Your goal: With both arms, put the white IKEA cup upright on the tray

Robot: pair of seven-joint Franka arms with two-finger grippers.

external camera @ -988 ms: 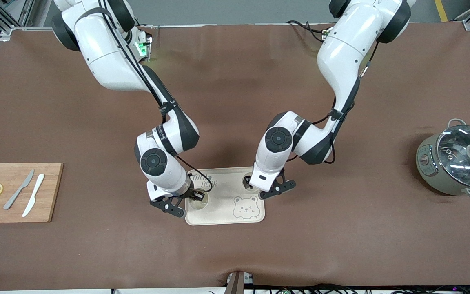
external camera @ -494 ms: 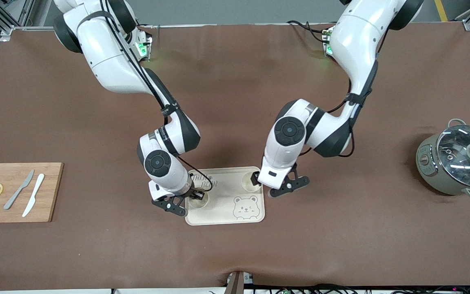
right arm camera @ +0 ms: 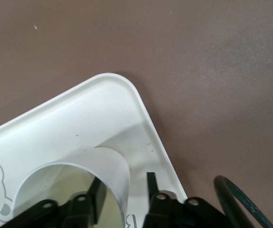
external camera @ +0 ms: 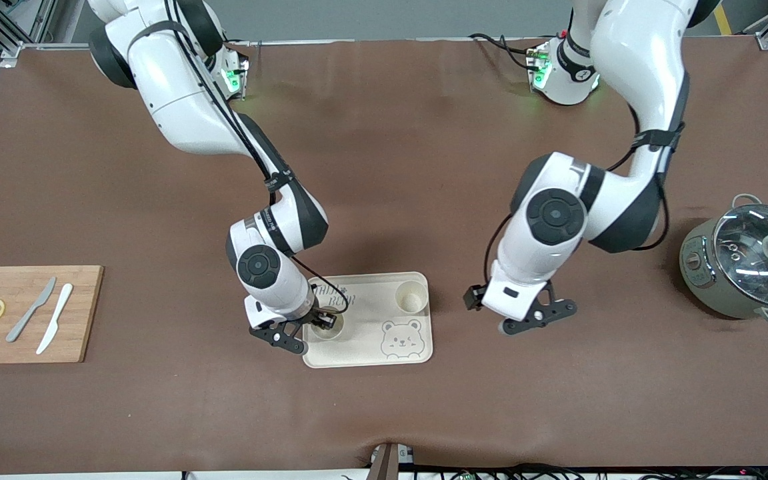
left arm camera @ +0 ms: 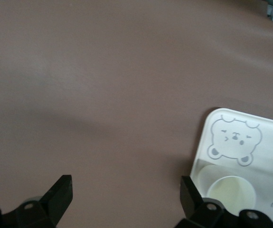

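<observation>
Since both cups look upright on the tray, we judge the placing step almost finished. The first cup stands alone at the tray's one o'clock corner. The second cup stands near eight o'clock, with the right pincer astride its wall; that pincer is loosening. The left pincer hangs spread and empty over bare desk at the tray's three o'clock. Each cup's long axis runs vertical, mouth up. Next, the right pincer should loosen fully and lift straight up, so the cup is not tipped.
</observation>
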